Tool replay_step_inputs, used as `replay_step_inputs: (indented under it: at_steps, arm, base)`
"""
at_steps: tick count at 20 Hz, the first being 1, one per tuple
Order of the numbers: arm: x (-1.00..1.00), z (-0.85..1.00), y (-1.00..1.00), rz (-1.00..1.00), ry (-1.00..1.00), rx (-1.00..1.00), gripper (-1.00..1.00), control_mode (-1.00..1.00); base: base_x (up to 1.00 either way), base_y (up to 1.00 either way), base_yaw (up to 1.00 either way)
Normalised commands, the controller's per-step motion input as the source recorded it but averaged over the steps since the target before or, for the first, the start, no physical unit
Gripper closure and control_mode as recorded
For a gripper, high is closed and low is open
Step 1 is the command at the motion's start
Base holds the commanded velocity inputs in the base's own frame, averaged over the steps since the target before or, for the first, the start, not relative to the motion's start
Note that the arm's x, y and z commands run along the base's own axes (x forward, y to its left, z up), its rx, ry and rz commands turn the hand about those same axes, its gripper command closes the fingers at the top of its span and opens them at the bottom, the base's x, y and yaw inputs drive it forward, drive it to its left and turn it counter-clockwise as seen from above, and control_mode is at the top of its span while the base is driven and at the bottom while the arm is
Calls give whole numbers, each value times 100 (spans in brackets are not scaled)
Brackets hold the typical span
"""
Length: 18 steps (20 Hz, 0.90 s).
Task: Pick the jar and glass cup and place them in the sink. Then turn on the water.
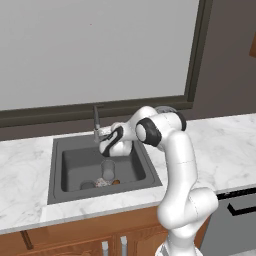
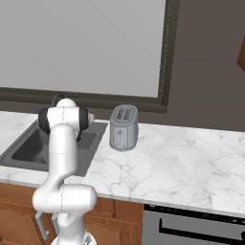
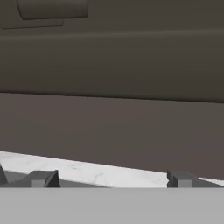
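Observation:
The dark grey sink is set in the marble counter, with a slim dark faucet at its back rim. Inside the basin the glass cup stands upright. The jar sits just in front of it near the drain, with brown bits showing beside it. My gripper hovers above the basin's back edge, right beside the faucet base, clear of both vessels. In the hand view its fingertips stand wide apart with nothing between them, so my gripper is open. The water is out of view.
A silver toaster stands on the counter right of the sink. A large window with a dark frame runs behind the counter. Marble counter stretches to the right, above a dark appliance front.

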Motion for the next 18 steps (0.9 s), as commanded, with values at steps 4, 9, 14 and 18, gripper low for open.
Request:
replay_step_inputs:
  at_steps: [4,9,14,18]
  arm:
    - [-11,-1,-83,-3,-4,0,-100,-100]
    - [-9,-3,-88,-2,-7,0,-100,-100]
    - [-8,-5,-88,0,-6,0,-100,-100]
    - [-7,-4,-84,0,-4,0,-100,-100]
  base:
    - [0,0,0]
    - [0,0,0]
    - [0,0,0]
    - [0,0,0]
